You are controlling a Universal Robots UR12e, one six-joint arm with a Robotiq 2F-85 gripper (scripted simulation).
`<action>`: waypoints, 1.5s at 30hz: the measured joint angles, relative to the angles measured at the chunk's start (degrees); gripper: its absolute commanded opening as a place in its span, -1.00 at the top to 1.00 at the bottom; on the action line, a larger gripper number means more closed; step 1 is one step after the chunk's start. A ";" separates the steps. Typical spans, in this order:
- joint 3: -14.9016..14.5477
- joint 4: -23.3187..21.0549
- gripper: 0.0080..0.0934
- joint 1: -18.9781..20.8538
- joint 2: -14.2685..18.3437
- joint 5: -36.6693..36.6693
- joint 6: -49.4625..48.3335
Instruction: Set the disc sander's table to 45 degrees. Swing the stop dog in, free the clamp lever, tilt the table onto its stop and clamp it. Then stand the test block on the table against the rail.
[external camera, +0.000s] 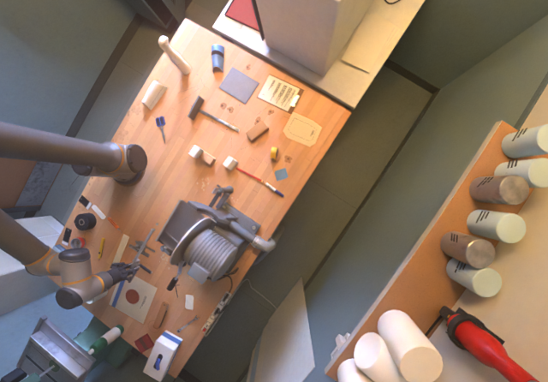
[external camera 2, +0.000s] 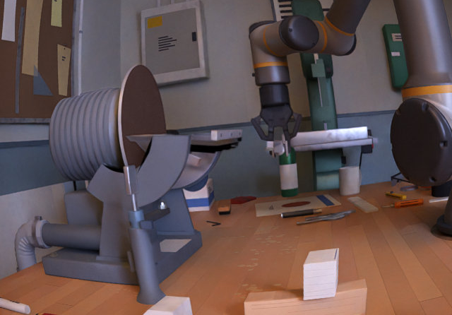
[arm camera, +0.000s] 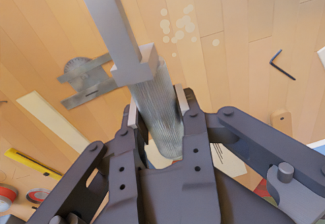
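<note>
The disc sander (external camera: 208, 236) (external camera 2: 120, 173) stands near the bench's front edge, its table (external camera 2: 204, 140) lying level beside the brown disc (external camera 2: 140, 113). A long lever reaches out from the table's far end, ending in a knurled cylindrical handle (arm camera: 158, 114) (external camera 2: 278, 147). The pale test block (external camera 2: 320, 273) stands on a wooden slab in the near foreground, well away from the sander. A clamp lever (external camera 2: 155, 215) sticks out low on the trunnion. My gripper (arm camera: 156, 114) (external camera 2: 276, 140) (external camera: 130, 270) hangs out beyond the table's far end, high above the bench, closed around the knurled handle.
A blue and white box (external camera 2: 199, 195) stands behind the sander. A protractor gauge (arm camera: 84, 77), a hex key (arm camera: 281, 69), a pale strip (arm camera: 50, 121) and a yellow knife (arm camera: 32, 162) lie on the bench below me. A drill press (external camera 2: 321, 96) stands behind my arm.
</note>
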 measured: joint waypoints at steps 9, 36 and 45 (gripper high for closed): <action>0.03 -0.10 1.00 0.02 0.07 -0.01 0.02; 0.56 -2.70 1.00 0.57 2.13 -0.01 0.57; 0.75 -4.33 1.00 1.01 3.57 -0.01 1.01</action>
